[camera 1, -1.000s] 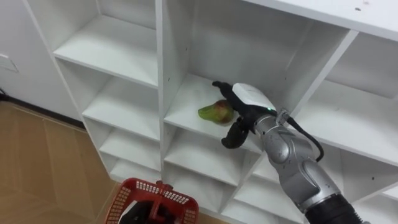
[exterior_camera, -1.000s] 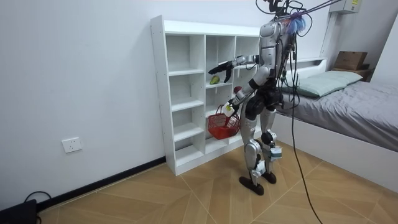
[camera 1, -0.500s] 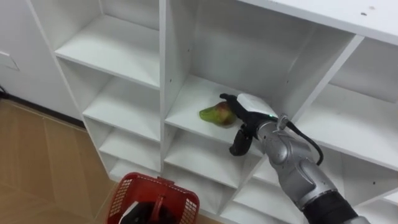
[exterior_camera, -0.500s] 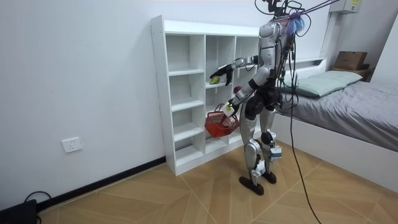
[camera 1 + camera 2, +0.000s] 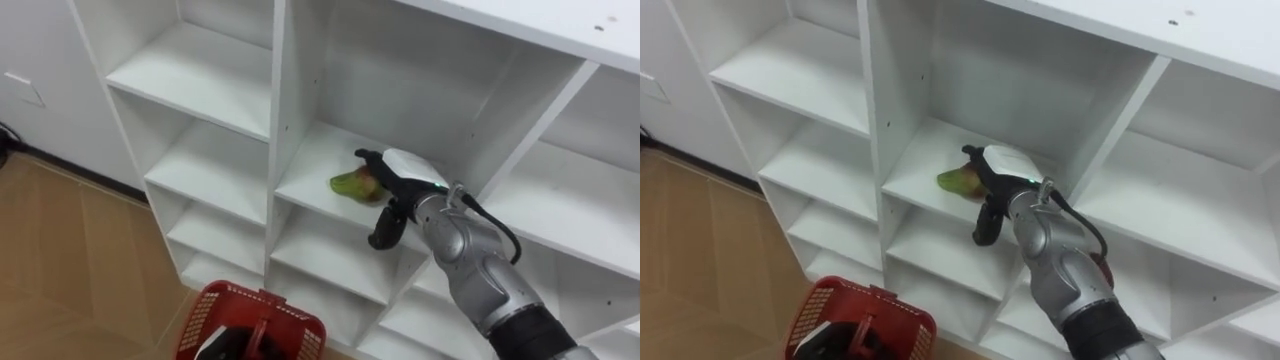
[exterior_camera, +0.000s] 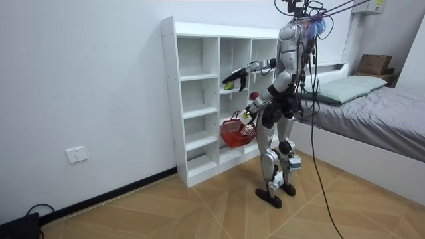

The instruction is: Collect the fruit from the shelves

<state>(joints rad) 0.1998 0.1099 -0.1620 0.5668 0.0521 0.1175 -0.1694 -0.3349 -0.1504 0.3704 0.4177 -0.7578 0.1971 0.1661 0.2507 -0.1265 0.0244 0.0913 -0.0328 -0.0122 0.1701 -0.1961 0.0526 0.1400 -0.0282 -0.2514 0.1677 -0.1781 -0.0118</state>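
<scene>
Green-and-red fruit [image 5: 350, 183] lies on a middle shelf of the white wooden closet [image 5: 276, 120]. The right hand [image 5: 403, 168] rests against its side, fingers loosely spread over it, thumb hanging down. The left hand [image 6: 248, 115] grips the red plastic mesh basket [image 5: 290, 325] below.

You work in bright, soft, even room light. The white open-fronted shelf unit [image 5: 200, 75] shows no glare on its boards; each compartment greys gently toward its back corners and under the board above. In the room view the pale herringbone wooden floor [image 6: 199, 206] carries only faint, soft-edged shadows.
</scene>
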